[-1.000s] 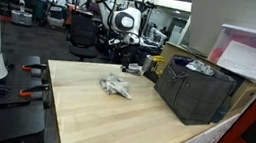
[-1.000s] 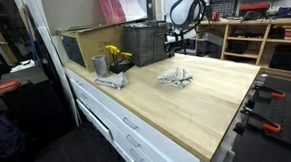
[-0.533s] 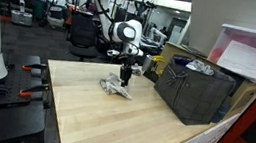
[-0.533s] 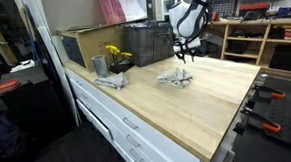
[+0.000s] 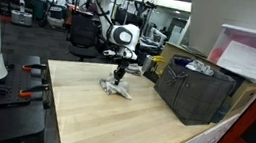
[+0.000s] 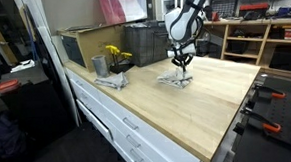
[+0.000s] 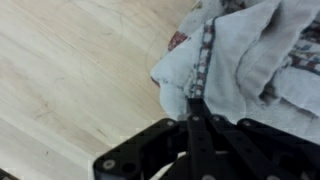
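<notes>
Descending and closing since the earlier frames, the black Robotiq gripper (image 5: 118, 79) is now pressing its fingers together on the crumpled grey-white cloth (image 5: 118, 87), which is lying mid-table on the light wooden tabletop (image 5: 110, 125). Whether fabric is being pinched cannot be told. In an exterior view, a dark storage basket (image 5: 196, 91) is standing well to the right.

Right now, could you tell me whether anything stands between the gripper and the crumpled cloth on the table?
Nothing visible does. The gripper sits directly on the cloth, jaws shut, seemingly pinching a fold; the dark basket stands well aside.
</notes>
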You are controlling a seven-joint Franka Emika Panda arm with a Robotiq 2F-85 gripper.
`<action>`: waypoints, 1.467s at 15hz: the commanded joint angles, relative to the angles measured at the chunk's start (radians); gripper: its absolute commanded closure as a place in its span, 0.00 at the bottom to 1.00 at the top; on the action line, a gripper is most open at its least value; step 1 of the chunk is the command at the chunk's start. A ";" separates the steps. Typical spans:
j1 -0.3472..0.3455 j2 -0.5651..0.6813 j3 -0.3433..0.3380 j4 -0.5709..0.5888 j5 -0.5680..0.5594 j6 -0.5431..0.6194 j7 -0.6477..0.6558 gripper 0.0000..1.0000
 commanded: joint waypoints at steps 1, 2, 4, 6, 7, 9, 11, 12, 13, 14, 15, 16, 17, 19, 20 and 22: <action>-0.054 0.010 0.061 0.046 0.093 -0.030 -0.072 1.00; -0.068 0.015 0.079 0.056 0.127 -0.035 -0.096 1.00; -0.095 0.027 0.114 0.069 0.189 -0.016 -0.161 1.00; -0.119 0.051 0.138 0.092 0.243 -0.009 -0.225 1.00; -0.129 0.065 0.147 0.105 0.268 -0.011 -0.259 1.00; -0.140 0.090 0.156 0.127 0.304 -0.018 -0.312 1.00; -0.151 0.112 0.167 0.143 0.339 -0.027 -0.364 1.00; -0.150 0.123 0.166 0.148 0.350 -0.031 -0.378 1.00; -0.147 0.139 0.163 0.154 0.359 -0.037 -0.390 1.00; -0.145 0.154 0.161 0.161 0.364 -0.052 -0.398 1.00; -0.142 0.167 0.158 0.168 0.367 -0.072 -0.403 1.00; -0.135 0.174 0.152 0.171 0.362 -0.082 -0.399 1.00; -0.136 0.171 0.154 0.175 0.364 -0.095 -0.400 1.00; -0.141 0.151 0.154 0.177 0.367 -0.113 -0.406 1.00; -0.140 0.140 0.153 0.173 0.366 -0.118 -0.408 1.00; -0.141 0.114 0.155 0.151 0.369 -0.119 -0.424 1.00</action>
